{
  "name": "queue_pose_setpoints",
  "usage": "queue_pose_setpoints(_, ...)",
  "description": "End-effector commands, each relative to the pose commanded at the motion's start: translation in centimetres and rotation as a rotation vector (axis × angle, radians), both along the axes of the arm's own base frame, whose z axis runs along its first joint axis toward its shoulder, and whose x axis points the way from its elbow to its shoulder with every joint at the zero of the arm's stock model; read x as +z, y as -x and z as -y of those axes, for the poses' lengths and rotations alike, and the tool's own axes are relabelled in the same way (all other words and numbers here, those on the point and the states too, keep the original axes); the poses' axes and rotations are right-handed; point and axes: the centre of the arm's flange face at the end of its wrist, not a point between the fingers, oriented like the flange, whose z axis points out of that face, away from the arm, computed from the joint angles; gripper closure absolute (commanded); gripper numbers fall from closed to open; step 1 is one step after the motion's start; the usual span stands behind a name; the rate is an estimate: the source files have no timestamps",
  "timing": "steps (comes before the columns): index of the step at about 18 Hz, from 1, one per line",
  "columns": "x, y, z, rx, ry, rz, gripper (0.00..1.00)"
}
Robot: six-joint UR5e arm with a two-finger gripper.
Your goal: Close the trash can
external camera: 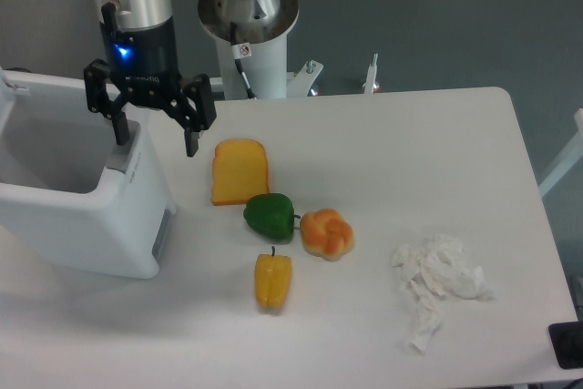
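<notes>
White plastic, the trash can [86,198] sits at the table's [401,161] left end, its top open and the inside looking bare. The gripper [153,125] hangs over its right rim, fingers [192,129] spread and holding nothing, probably placed to work the lid.

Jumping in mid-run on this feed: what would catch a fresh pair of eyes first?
The big white trash can at the table's left edge stands out, its top open so you see down into the hollow inside. Right above its right rim hangs the black gripper, fingers spread and holding nothing. After that, the bright toy foods at the table's middle: an orange bread slice, a green pepper, a yellow pepper, with crumpled white tissue off to the right.
</notes>
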Motion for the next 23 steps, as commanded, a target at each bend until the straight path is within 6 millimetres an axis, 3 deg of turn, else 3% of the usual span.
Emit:
queue_pose_setpoints(4, 2.8, -1.4, 0.7, 0.041, -0.081, 0.043, 0.0)
queue_pose_setpoints(8, 7.8, -7.2, 2.9, -0.025, -0.243, 0.174, 0.0)
queue_pose_setpoints(10, 9.2, -9.9, 3.8, -0.053, -0.28, 0.217, 0.0)
queue_pose_setpoints(16, 9.6, -16.9, 3.2, -0.115, -0.282, 0.315, 0.0)
queue_pose_setpoints(23, 11.0, -18.2, 3.4, -0.11, -0.307, 0.345, 0.0)
